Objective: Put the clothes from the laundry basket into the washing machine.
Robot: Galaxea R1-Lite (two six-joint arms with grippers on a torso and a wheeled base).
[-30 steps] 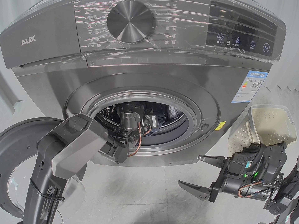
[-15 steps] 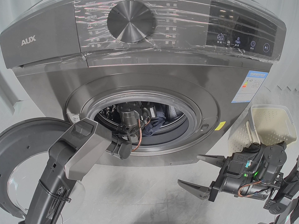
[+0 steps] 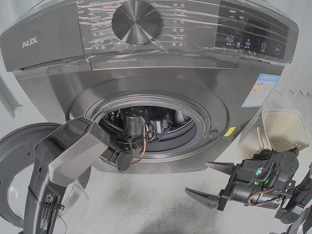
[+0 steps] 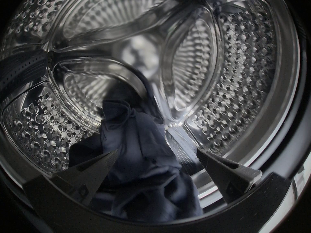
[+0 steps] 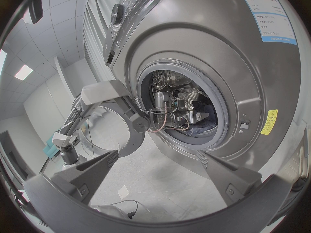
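Right, L gripper [image 4: 157, 152] splayed wide in the drum [image 4: 246, 81] facing the navy garment [image 4: 145, 178], looks soft, light, floppy, so pinch a bunched fold; R gripper [image 3: 198, 177] spread too

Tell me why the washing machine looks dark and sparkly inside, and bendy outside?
Left wrist view: the drum is dim, its dimpled metal catching bright glints around the dark clothes. Head view: the plastic film up top shows glare streaks. Right wrist view: the wide lens bows the washing machine round.
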